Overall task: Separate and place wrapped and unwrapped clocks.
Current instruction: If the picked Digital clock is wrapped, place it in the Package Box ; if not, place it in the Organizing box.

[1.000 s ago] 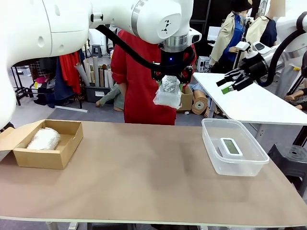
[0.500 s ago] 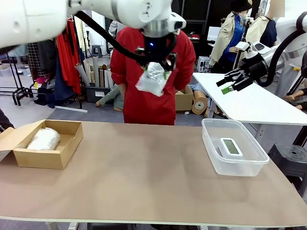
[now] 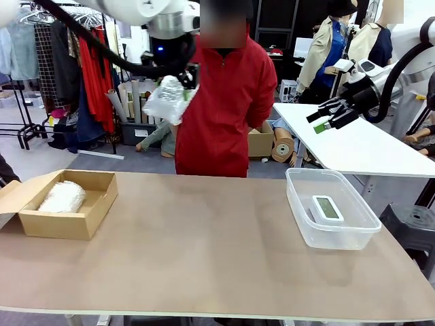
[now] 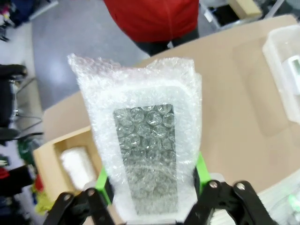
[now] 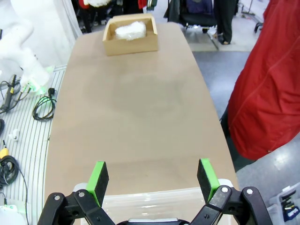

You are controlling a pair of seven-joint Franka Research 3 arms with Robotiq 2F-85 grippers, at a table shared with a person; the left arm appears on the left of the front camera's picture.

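High above the table's far edge, my left gripper (image 3: 174,80) is shut on a bubble-wrapped clock (image 3: 169,99), in front of the person in red. In the left wrist view this wrapped clock (image 4: 145,145) sits between the green pads (image 4: 102,181), its grey screen showing through the wrap. Another wrapped clock (image 3: 62,197) lies in the brown cardboard box (image 3: 95,216) at the table's left. A bare white clock (image 3: 327,208) lies in the clear tub (image 3: 299,204) at the right. My right gripper (image 3: 326,117) hangs open and empty, high above the tub.
A person in a red coat (image 3: 224,102) stands at the far side, hands not seen. A white side table (image 3: 360,146) stands behind the tub. The right wrist view looks along the brown table (image 5: 136,103) to the cardboard box (image 5: 130,44), with the tub's rim (image 5: 154,200) just below.
My left arm has swung left and upward with the wrapped clock, from above the table's middle towards the box side. The right arm has stayed still.
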